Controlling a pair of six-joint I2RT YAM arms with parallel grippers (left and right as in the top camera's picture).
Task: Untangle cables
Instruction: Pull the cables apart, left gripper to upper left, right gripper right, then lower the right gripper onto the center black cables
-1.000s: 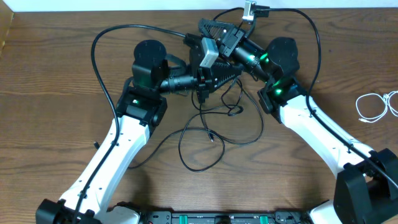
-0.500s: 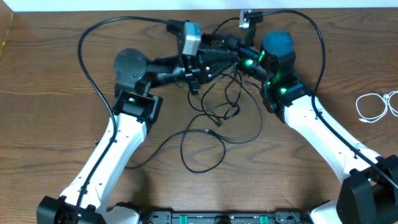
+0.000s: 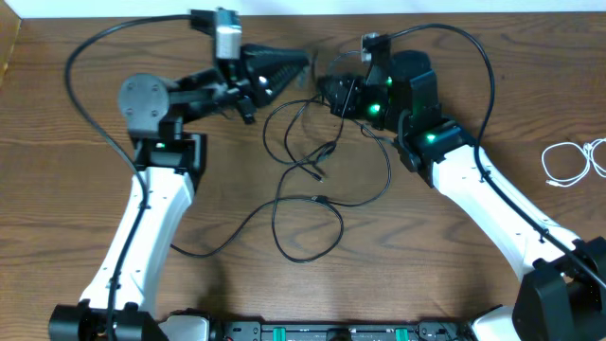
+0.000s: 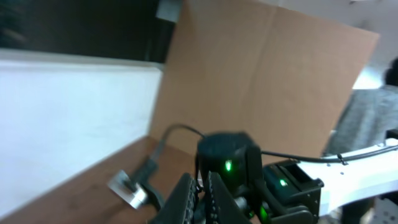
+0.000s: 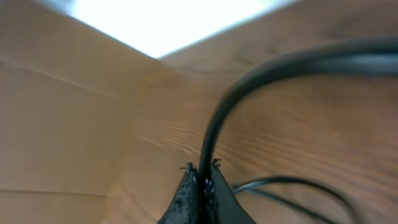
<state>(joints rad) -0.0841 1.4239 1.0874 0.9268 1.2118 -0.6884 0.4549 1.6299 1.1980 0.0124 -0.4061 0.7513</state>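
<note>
Overhead, we see the right gripper (image 3: 322, 88) clamped on a strand of the black cables (image 3: 317, 199) and the left gripper (image 3: 304, 59) pinched narrow just opposite, its catch unclear, apparently to spread the loops sagging below them, while the white cable (image 3: 549, 161) lies well beyond the right gripper.

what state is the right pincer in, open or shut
Shut on a black cable: in the wrist view the right pincer has its fingertips together, the cable pinched between them and arching away.
</note>
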